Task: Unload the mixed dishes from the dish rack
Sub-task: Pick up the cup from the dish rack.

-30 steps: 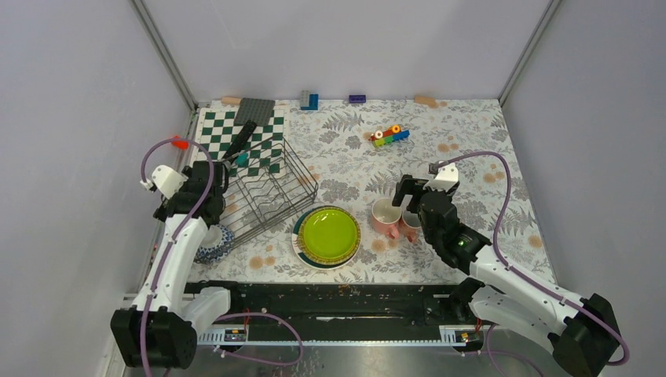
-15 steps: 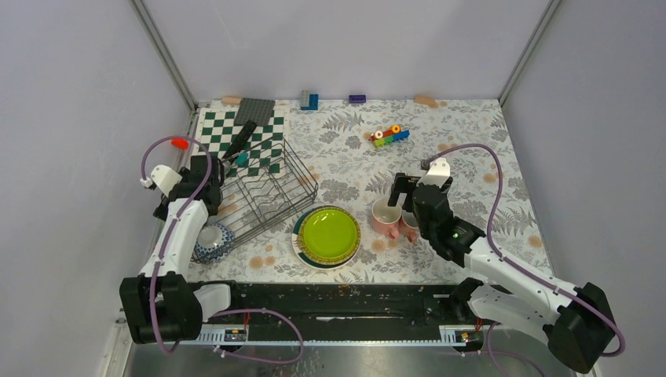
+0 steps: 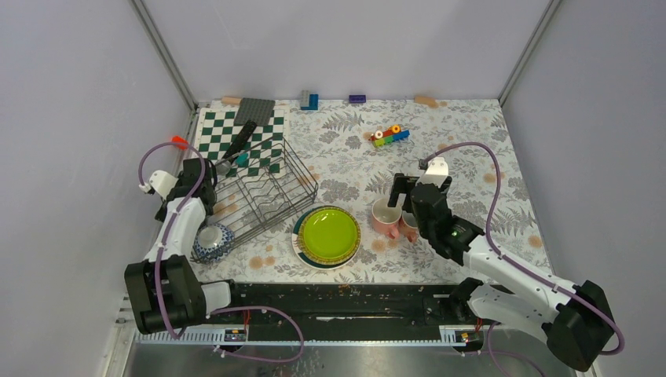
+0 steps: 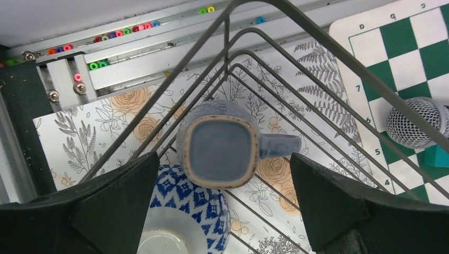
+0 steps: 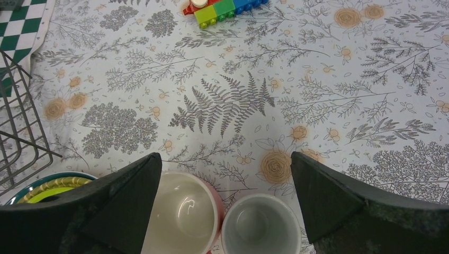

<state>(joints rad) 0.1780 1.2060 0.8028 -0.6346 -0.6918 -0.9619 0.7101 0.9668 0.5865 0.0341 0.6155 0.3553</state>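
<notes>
The black wire dish rack [image 3: 271, 188] stands left of centre, and its wires [image 4: 296, 32] cross the left wrist view. My left gripper [image 3: 200, 184] [image 4: 225, 159] hangs open at the rack's near-left corner, over an upturned blue mug [image 4: 219, 145]. The mug overlaps an upturned blue-patterned bowl [image 4: 185, 211] [image 3: 214, 242]; I cannot tell whether the mug is inside the rack. A lime-green plate [image 3: 330, 233] tops a stack on the table. My right gripper [image 3: 402, 196] [image 5: 225, 159] is open above two pink cups [image 5: 182, 211] [image 5: 260, 225] [image 3: 386, 217], touching neither.
A green-and-white chequered board [image 3: 251, 133] lies behind the rack with a black microphone [image 3: 239, 141] [image 4: 415, 121] on it. Joined toy bricks [image 3: 389, 136] [image 5: 222, 8] lie at the back, with loose bricks [image 3: 309, 100] along the far wall. Grey walls close both sides.
My left arm has lowered its gripper towards the mug. The right gripper has barely moved. Both stayed open.
</notes>
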